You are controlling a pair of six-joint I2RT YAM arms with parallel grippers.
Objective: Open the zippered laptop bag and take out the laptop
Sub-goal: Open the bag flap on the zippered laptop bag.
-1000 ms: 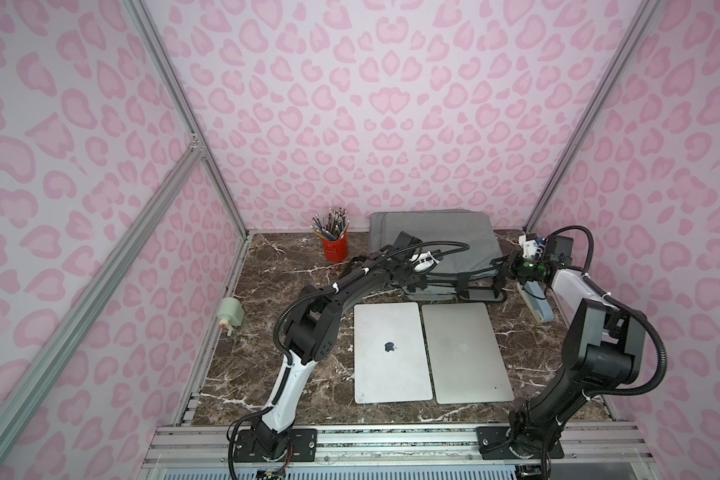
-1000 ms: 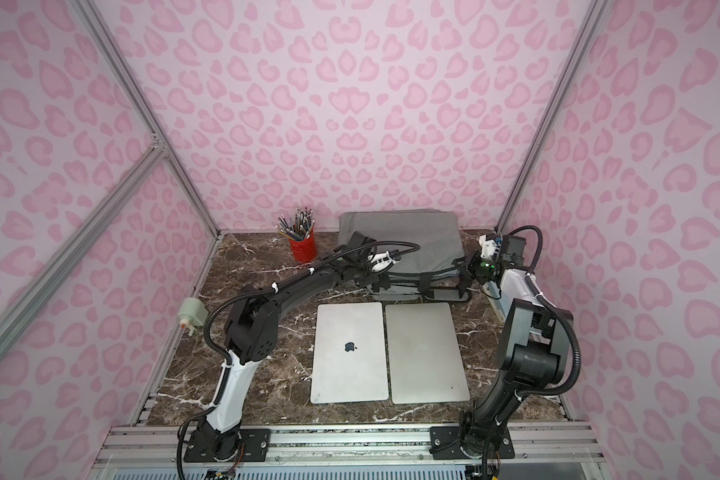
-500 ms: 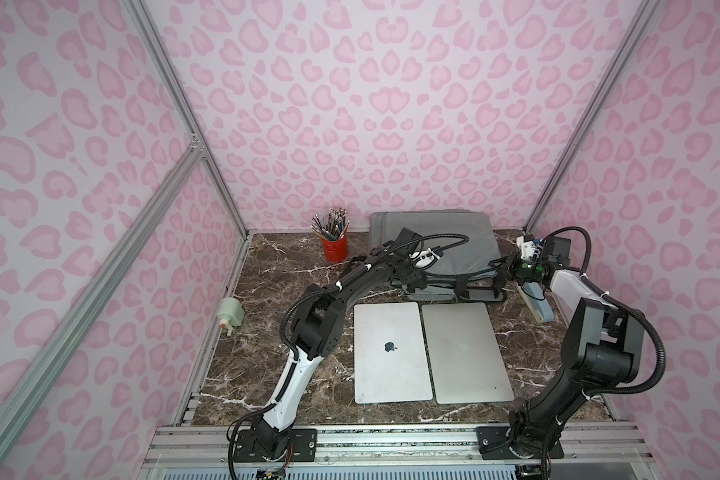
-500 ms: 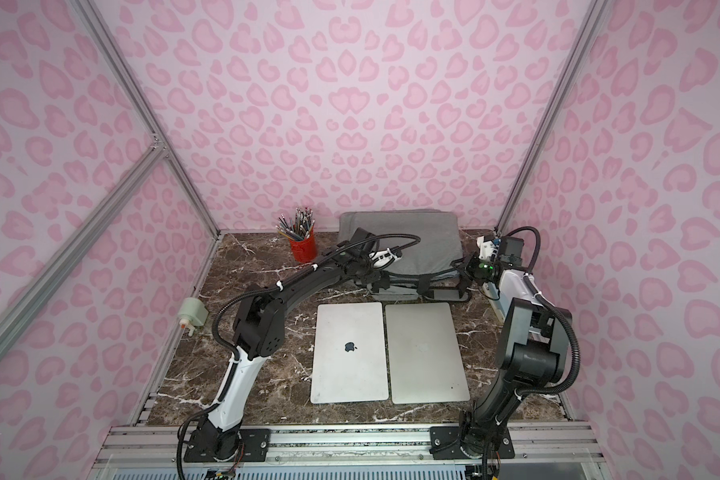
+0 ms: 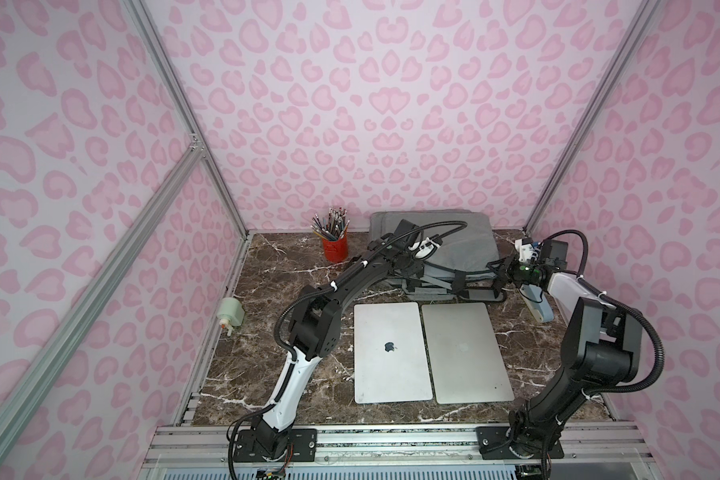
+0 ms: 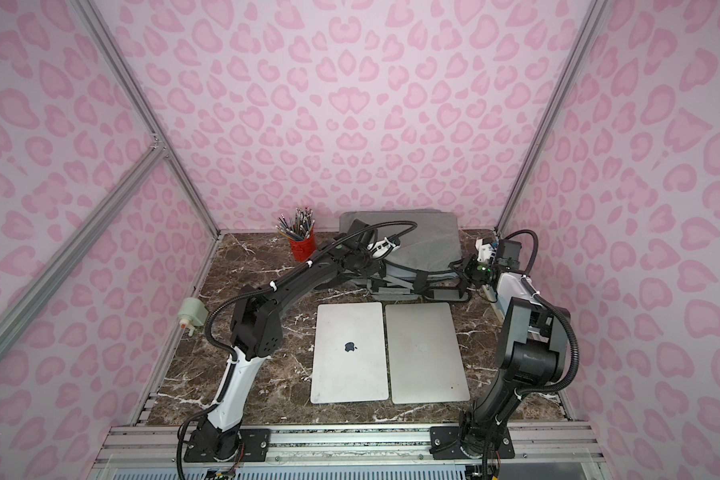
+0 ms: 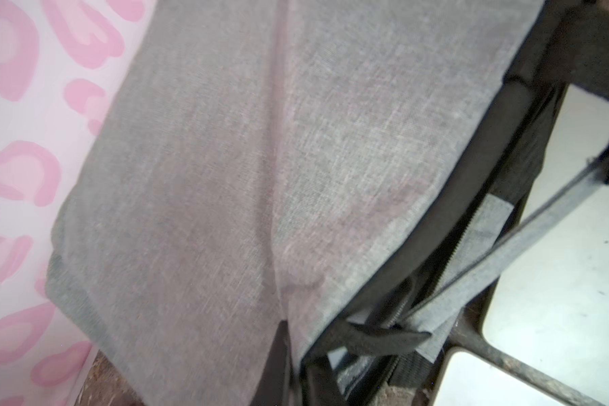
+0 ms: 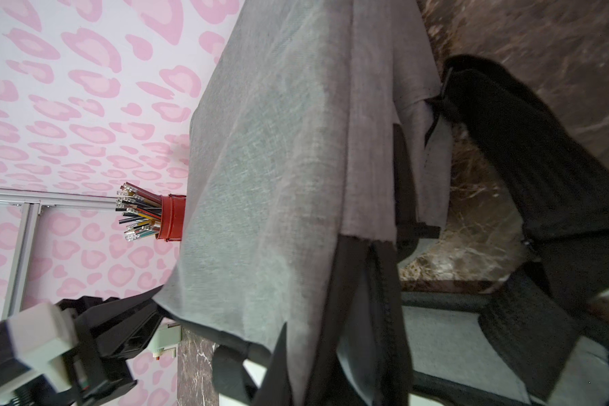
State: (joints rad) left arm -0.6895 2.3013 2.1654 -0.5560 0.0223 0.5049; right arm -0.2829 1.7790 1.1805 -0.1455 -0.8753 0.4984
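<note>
In both top views the grey bag (image 5: 454, 241) lies at the back of the marble table (image 5: 267, 353), against the rear wall. The left gripper (image 5: 418, 272) reaches to the bag's near-left edge, its jaws hidden under the wrist there. The right gripper (image 5: 500, 275) sits at the bag's near-right corner, by the black straps (image 5: 470, 291); whether its jaws are parted cannot be told from here. Two closed laptops (image 5: 391, 353) lie side by side on the table, nearer the arm bases than both grippers, apart from the bag. A red cup (image 5: 335, 248) of pencils stands to the left of the left gripper, beside the bag. A pale green device (image 5: 231, 313) sits at the table's left edge, well away from both.

The second top view repeats this: bag (image 6: 416, 241), left gripper (image 6: 381, 272), right gripper (image 6: 460, 272), laptops (image 6: 350, 353).

In the left wrist view grey fabric (image 7: 225, 175) fills the frame, pinched into a fold at the dark fingers (image 7: 278, 358), closed tight on the bag. The open zipper edge (image 7: 436, 267) and a strap run alongside.

In the right wrist view the bag (image 8: 278, 175) hangs close in front, the fabric edge meeting a dark finger (image 8: 282, 365). Whether the jaws grip cannot be told. The other arm shows beyond.
</note>
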